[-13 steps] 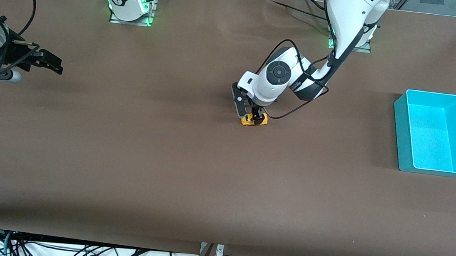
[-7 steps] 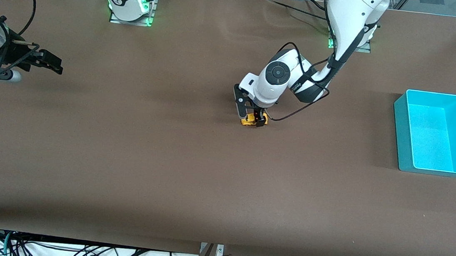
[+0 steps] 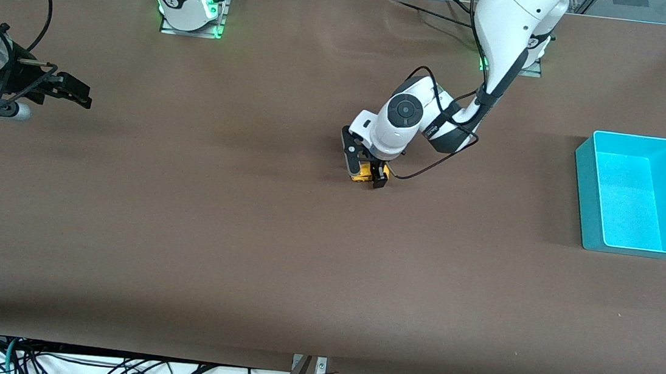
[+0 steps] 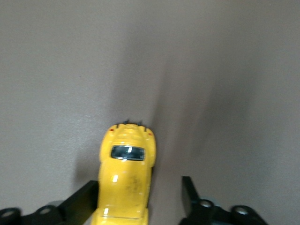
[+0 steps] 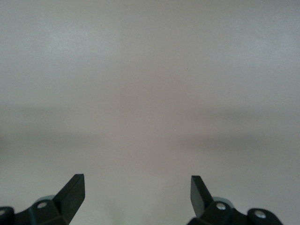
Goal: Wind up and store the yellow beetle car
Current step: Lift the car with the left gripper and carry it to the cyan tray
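Car (image 3: 362, 173) lies mid-tabletop (image 3: 243, 233), between the spread fingers of the left end effector (image 3: 365, 172), off-centre: one finger (image 4: 77, 206) touches its flank, a gap remains to the other. Its long axis runs along the fingers. Bin (image 3: 581, 174) sits toward the left arm's end. The right end effector (image 3: 70, 91) waits, fingers apart, well away.

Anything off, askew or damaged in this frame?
One oddity: the yellow beetle car sits off-centre in the open left gripper, against one finger, with a gap to the other. The right gripper waits open. The teal bin looks undisturbed.
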Controlling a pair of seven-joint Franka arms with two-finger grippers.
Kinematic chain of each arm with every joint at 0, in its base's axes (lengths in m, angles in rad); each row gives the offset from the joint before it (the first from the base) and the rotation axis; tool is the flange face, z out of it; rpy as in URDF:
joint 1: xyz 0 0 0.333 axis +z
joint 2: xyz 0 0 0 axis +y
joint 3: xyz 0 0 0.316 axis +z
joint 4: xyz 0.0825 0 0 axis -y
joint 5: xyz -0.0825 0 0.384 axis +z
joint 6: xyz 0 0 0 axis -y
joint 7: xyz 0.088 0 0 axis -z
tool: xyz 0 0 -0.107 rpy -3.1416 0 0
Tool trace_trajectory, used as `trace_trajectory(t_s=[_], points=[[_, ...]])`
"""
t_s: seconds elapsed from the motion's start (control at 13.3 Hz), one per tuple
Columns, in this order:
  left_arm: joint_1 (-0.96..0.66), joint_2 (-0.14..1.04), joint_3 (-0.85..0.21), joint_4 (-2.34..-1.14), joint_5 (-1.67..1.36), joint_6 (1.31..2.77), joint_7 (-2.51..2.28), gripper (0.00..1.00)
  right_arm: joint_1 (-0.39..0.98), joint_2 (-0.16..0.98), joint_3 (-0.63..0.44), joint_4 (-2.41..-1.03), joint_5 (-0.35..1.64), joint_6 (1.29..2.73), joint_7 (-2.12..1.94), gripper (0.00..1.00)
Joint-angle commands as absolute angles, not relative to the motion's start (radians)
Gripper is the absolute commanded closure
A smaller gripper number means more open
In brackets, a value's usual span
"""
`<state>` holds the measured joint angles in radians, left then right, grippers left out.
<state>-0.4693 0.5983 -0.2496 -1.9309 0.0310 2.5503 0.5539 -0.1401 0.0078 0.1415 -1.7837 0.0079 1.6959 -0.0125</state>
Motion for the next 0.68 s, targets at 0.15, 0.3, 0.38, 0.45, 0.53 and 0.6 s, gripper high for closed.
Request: trace_trajectory(t_s=[0.15, 0.3, 0.38, 0.45, 0.53, 0.6], points=[[-0.469, 0.572, -0.229, -1.907, 0.038, 2.528, 0.517, 0.78, -0.144, 0.017, 0.141, -1.756, 0.02, 1.669, -0.003, 0.0], [-0.45, 0.536, -0.229, -1.884, 0.037, 2.441, 0.52, 0.77, -0.144, 0.017, 0.141, -1.756, 0.02, 1.669, -0.003, 0.0], [-0.443, 0.519, -0.23, -1.875, 0.035, 2.401, 0.522, 0.77, -0.144, 0.017, 0.141, -1.756, 0.02, 1.669, -0.003, 0.0], [-0.431, 0.502, -0.23, -1.871, 0.026, 2.378, 0.522, 0.77, -0.144, 0.017, 0.141, -1.756, 0.02, 1.669, -0.003, 0.0], [-0.416, 0.485, -0.232, -1.873, 0.006, 2.361, 0.523, 0.76, -0.144, 0.017, 0.141, -1.756, 0.02, 1.669, -0.003, 0.0], [-0.402, 0.467, -0.236, -1.871, 0.003, 2.326, 0.531, 0.75, -0.144, 0.017, 0.141, -1.756, 0.02, 1.669, -0.003, 0.0]])
